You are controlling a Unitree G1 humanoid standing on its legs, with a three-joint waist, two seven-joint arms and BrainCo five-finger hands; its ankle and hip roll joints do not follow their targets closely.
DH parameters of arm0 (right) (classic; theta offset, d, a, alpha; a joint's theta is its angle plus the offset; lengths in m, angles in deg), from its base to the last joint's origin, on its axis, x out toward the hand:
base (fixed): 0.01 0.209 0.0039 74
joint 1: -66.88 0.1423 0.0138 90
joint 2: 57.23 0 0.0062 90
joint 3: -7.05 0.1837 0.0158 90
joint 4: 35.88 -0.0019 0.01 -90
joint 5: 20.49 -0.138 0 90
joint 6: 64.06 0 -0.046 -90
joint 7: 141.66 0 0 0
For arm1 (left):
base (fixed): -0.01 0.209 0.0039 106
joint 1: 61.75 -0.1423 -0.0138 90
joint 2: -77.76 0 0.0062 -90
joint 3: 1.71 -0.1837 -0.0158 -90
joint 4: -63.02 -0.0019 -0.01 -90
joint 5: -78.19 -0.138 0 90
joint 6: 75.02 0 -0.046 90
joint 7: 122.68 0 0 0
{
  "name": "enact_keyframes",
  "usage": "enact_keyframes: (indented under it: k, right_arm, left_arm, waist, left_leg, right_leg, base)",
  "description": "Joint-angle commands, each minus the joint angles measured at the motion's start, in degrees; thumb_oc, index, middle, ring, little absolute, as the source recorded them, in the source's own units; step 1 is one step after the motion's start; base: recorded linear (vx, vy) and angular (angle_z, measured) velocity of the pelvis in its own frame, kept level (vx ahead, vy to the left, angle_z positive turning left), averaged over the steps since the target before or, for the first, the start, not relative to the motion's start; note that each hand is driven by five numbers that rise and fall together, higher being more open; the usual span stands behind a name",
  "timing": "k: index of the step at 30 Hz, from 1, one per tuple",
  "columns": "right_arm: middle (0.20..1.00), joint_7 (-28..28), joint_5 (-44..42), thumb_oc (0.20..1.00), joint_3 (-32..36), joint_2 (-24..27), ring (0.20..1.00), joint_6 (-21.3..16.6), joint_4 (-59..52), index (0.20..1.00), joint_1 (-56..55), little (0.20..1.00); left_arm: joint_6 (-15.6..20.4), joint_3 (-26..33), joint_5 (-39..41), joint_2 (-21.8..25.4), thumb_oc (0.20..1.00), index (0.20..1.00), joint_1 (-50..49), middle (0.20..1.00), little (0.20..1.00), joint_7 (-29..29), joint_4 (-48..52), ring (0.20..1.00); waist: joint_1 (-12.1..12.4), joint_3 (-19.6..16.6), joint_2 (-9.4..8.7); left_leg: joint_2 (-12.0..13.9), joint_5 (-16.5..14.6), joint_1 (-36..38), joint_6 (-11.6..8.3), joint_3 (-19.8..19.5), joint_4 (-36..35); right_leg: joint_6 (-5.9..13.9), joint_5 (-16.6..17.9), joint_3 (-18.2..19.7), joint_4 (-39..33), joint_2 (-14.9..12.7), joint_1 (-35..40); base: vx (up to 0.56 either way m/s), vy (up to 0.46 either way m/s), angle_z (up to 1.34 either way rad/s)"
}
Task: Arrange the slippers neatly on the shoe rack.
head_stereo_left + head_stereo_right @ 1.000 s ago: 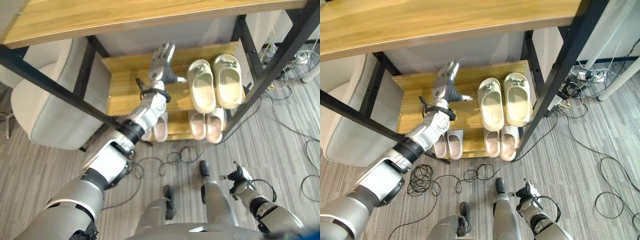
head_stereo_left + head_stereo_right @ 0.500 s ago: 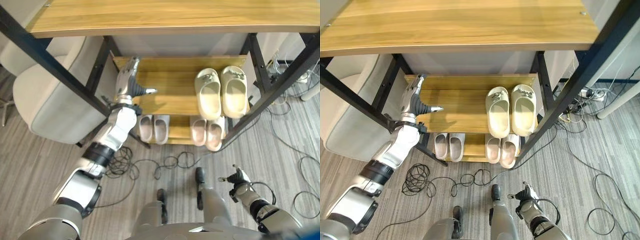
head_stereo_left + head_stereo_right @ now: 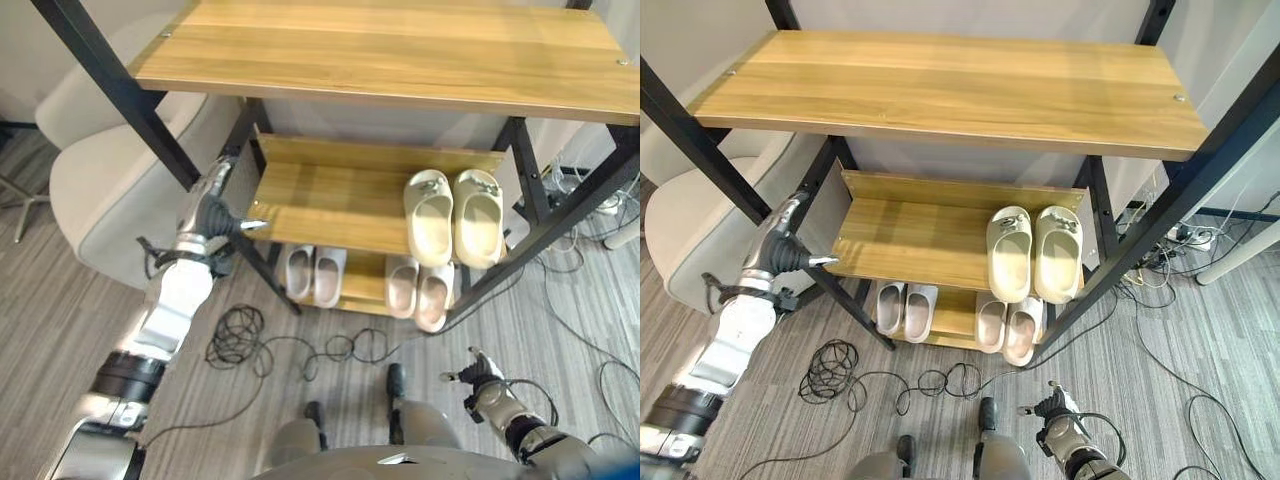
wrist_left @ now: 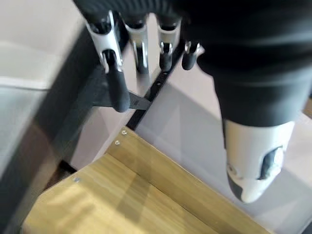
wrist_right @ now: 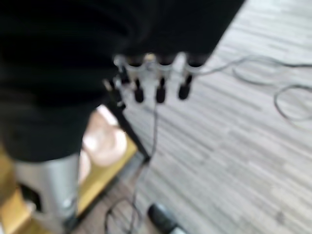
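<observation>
A cream pair of slippers (image 3: 454,216) lies side by side at the right end of the shoe rack's middle shelf (image 3: 320,195). On the bottom shelf a pale grey pair (image 3: 313,275) sits left of a pink pair (image 3: 418,288). My left hand (image 3: 205,205) hangs open and empty beside the rack's left front post, clear of the middle shelf; its straight fingers (image 4: 113,80) point past the shelf's back corner. My right hand (image 3: 475,375) is low over the floor in front of the rack, open, with nothing in it.
The rack's wide wooden upper shelf (image 3: 380,50) overhangs the lower shelves, held by slanted black posts (image 3: 130,95). A pale grey chair (image 3: 100,190) stands just left of the rack. Black cables (image 3: 235,335) loop on the striped floor in front.
The camera has moved and now takes in more of the rack. My left hand has drawn back from beside the cream slippers, leftward across the middle shelf, to outside the left front post.
</observation>
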Motion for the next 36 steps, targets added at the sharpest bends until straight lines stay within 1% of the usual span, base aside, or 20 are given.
enact_keyframes:
  k: [1,7,8,10,12,14,16,18,19,21,22,23,24,25,27,28,29,30,33,36]
  right_arm:
    - [1.0,1.25,3.24,1.0,0.66,1.92,1.0,-0.38,-0.22,1.0,-2.56,1.0]
    - [1.0,3.18,3.61,1.0,3.49,3.69,1.0,-0.81,-1.18,1.0,-6.21,1.0]
    - [1.0,4.14,3.49,1.0,4.53,4.35,1.0,-0.83,-1.94,1.0,-7.77,1.0]
    - [1.0,4.76,3.29,1.0,4.99,4.47,1.0,-0.91,-2.25,1.0,-8.72,1.0]
    - [1.0,6.95,3.07,1.0,5.81,4.8,1.0,-1.0,-2.88,1.0,-10.83,1.0]
    - [1.0,8.43,3.13,1.0,6.28,5.22,1.0,-1.33,-2.74,1.0,-12.36,1.0]
    - [1.0,9.26,2.64,1.0,6.35,5.19,1.0,-1.5,-1.27,1.0,-12.71,1.0]
    - [1.0,9.52,2.34,1.0,6.49,5.08,1.0,-1.56,-0.17,1.0,-12.59,1.0]
    - [1.0,9.8,0.83,1.0,6.88,4.86,1.0,-1.53,2.21,1.0,-12.33,1.0]
    - [1.0,10.35,-1.1,1.0,7.93,4.63,1.0,-1.61,3.96,1.0,-12.5,1.0]
    - [1.0,10.97,-2.79,1.0,9.01,4.45,1.0,-1.71,5.06,1.0,-13.18,1.0]
    - [1.0,11.37,-4.74,1.0,10.69,4.81,1.0,-1.62,6.58,1.0,-13.78,1.0]
    - [1.0,11.5,-6.0,1.0,11.87,5.34,1.0,-1.66,7.29,1.0,-13.85,1.0]
    - [1.0,11.51,-6.02,1.0,11.95,5.44,1.0,-1.67,7.3,1.0,-13.8,1.0]
    - [1.0,12.17,-7.77,1.0,13.48,6.43,1.0,-1.97,7.94,1.0,-14.0,1.0]
    - [1.0,12.61,-9.11,1.0,14.11,6.95,1.0,-2.01,9.11,1.0,-14.08,1.0]
    - [1.0,12.62,-9.12,1.0,14.14,6.99,1.0,-2.03,9.13,1.0,-14.04,1.0]
    - [1.0,12.72,-10.02,1.0,14.52,7.32,1.0,-2.05,9.27,1.0,-14.0,1.0]
    - [1.0,13.46,-11.56,1.0,14.92,7.14,1.0,-1.84,10.42,1.0,-13.95,1.0]
    - [1.0,13.75,-14.15,1.0,15.51,5.94,1.0,-1.79,11.46,1.0,-13.84,1.0]
  left_arm:
    - [2.12,4.01,6.4,2.41,1.0,1.0,-5.92,1.0,1.0,-2.65,-0.84,1.0]
    - [0.12,7.18,7.65,2.51,1.0,1.0,-17.45,1.0,1.0,-8.67,-4.3,1.0]
    - [-0.59,7.84,9.84,3.02,1.0,1.0,-20.08,1.0,1.0,-11.44,-5.42,1.0]
    - [-0.67,7.59,12.36,3.38,1.0,1.0,-21.58,1.0,1.0,-13.59,-5.78,1.0]
    - [-0.46,7.55,17.25,5.41,1.0,1.0,-25.33,1.0,1.0,-18.36,-4.71,1.0]
    - [-0.68,6.99,19.24,9.03,1.0,1.0,-28.31,1.0,1.0,-22.6,-3.38,1.0]
    - [-0.62,5.81,22.65,10.45,1.0,1.0,-29.57,1.0,1.0,-25.2,-4.49,1.0]
    - [-0.41,4.6,22.94,10.87,1.0,1.0,-28.86,1.0,1.0,-26.06,-6.3,1.0]
    - [-0.61,1.75,22.92,9.65,1.0,1.0,-26.59,1.0,1.0,-26.57,-11.18,1.0]
    - [-0.24,-0.7,21.34,7.48,1.0,1.0,-24.17,1.0,1.0,-26.69,-17.04,1.0]
    - [-0.15,-1.87,19.92,5.21,1.0,1.0,-22.71,1.0,1.0,-26.42,-22.0,1.0]
    - [-1.01,-2.48,18.37,-0.05,1.0,1.0,-20.0,1.0,1.0,-25.27,-31.07,1.0]
    - [-0.94,-2.83,16.82,-2.73,1.0,1.0,-18.13,1.0,1.0,-24.69,-36.42,1.0]
    - [-0.75,-2.99,16.78,-2.89,1.0,1.0,-17.85,1.0,1.0,-24.62,-36.74,1.0]
    - [-0.92,-3.09,13.34,-7.27,1.0,1.0,-14.94,1.0,1.0,-23.65,-45.83,1.0]
    - [-1.29,-2.74,9.75,-10.4,1.0,1.0,-12.43,1.0,1.0,-22.04,-54.78,1.0]
    - [-1.18,-2.77,9.72,-10.48,1.0,1.0,-12.28,1.0,1.0,-21.99,-54.96,1.0]
    - [-1.84,-2.44,7.38,-11.6,1.0,1.0,-11.68,1.0,1.0,-20.84,-59.59,1.0]
    - [-2.81,-1.75,2.4,-13.2,1.0,1.0,-11.23,1.0,1.0,-19.19,-66.06,1.0]
    - [-3.41,-0.59,0.44,-13.93,1.0,1.0,-11.59,1.0,1.0,-17.97,-69.07,1.0]
  waist:
    - [1.71,-4.52,-0.43]
    - [2.74,-6.03,-2.27]
    - [2.91,-6.59,-2.84]
    - [2.86,-6.61,-2.97]
    - [2.75,-6.86,-2.97]
    - [2.6,-7.73,-3.04]
    - [2.46,-8.38,-3.08]
    - [2.47,-8.64,-3.05]
    - [2.24,-9.11,-3.07]
    - [1.95,-9.34,-2.91]
    - [1.62,-9.44,-2.91]
    - [1.05,-9.59,-3.04]
    - [0.78,-9.53,-3.05]
    - [0.85,-9.47,-2.95]
    - [0.22,-9.33,-3.23]
    - [-0.26,-9.11,-3.5]
    - [-0.24,-9.06,-3.46]
    - [-0.49,-9.05,-3.77]
    - [-0.7,-9.31,-4.31]
    - [-0.41,-9.55,-4.87]
  left_leg:
    - [2.26,2.64,-3.88,-2.64,-1.94,0.15]
    - [2.67,1.71,0.49,-2.39,-1.62,0.54]
    - [2.84,1.59,1.78,-2.41,-1.52,0.31]
    - [2.97,1.43,2.73,-2.39,-1.28,0.21]
    - [2.99,1.26,4.53,-2.24,-0.88,-0.43]
    - [2.85,1.22,6.64,-2.22,-0.33,-1.91]
    - [2.67,1.27,7.8,-2.16,-0.07,-3.26]
    - [2.46,1.38,8.16,-2.1,0.01,-3.93]
    - [2.15,1.52,8.46,-1.9,0.12,-4.89]
    - [1.91,1.7,8.63,-1.69,0.42,-5.8]
    - [1.71,1.82,8.68,-1.55,0.63,-6.32]
    - [1.45,1.95,8.51,-1.31,0.97,-6.7]
    - [1.33,2.04,8.42,-1.21,1.16,-6.9]
    - [1.34,2.04,8.43,-1.21,1.16,-6.91]
    - [1.14,2.0,8.45,-1.02,1.5,-7.07]
    - [0.94,1.97,8.41,-0.86,1.59,-7.03]
    - [0.94,1.95,8.42,-0.86,1.59,-7.02]
    - [0.82,1.93,8.36,-0.76,1.78,-7.07]
    - [0.64,1.56,8.63,-0.53,2.3,-7.08]
    - [0.62,1.23,8.63,-0.45,2.51,-6.84]
  right_leg:
    - [4.62,-10.04,-0.18,7.87,-1.68,2.64]
    - [4.86,-10.2,-0.87,4.79,-1.02,8.98]
    - [5.0,-10.29,-0.96,3.52,-0.76,10.79]
    - [5.08,-10.18,-0.98,3.14,-0.65,11.71]
    - [5.3,-10.02,-0.96,2.51,-0.54,13.16]
    - [5.71,-9.65,-0.85,1.69,-0.6,14.45]
    - [5.94,-9.19,-0.67,1.18,-0.91,14.97]
    - [6.02,-9.04,-0.49,0.92,-1.03,14.97]
    - [6.32,-8.49,-0.39,0.44,-1.34,14.79]
    - [6.48,-7.95,-0.16,-0.19,-1.53,14.37]
    - [6.66,-7.44,0.05,-0.65,-1.74,14.12]
    - [6.78,-6.7,0.43,-1.29,-1.95,13.56]
    - [6.81,-6.32,0.61,-1.66,-2.08,13.3]
    - [6.81,-6.31,0.61,-1.68,-2.07,13.3]
    - [6.95,-5.73,0.89,-2.2,-2.34,13.07]
    - [7.06,-5.42,1.11,-2.28,-2.49,12.96]
    - [7.06,-5.42,1.11,-2.28,-2.49,12.98]
    - [7.06,-5.28,1.34,-2.27,-2.58,12.9]
    - [7.1,-5.05,1.7,-2.32,-2.65,12.97]
    - [7.09,-4.92,2.11,-2.36,-2.61,12.78]
  base:
    - [0.09,0.046,-0.02]
    - [0.09,0.049,0.0]
    - [0.08,0.013,-0.01]
    - [0.06,0.036,-0.02]
    - [0.07,0.054,0.0]
    - [0.07,0.072,-0.08]
    - [0.02,0.084,-0.06]
    - [-0.02,0.083,-0.13]
    - [-0.05,0.105,-0.15]
    - [-0.07,0.135,-0.1]
    - [-0.1,0.157,-0.08]
    - [-0.11,0.153,-0.07]
    - [-0.08,0.102,-0.02]
    - [-0.05,0.073,-0.03]
    - [-0.06,0.095,-0.04]
    - [-0.06,0.088,-0.09]
    - [-0.06,0.094,-0.08]
    - [-0.03,0.054,-0.06]
    - [-0.02,0.06,-0.08]
    - [-0.02,0.054,-0.09]
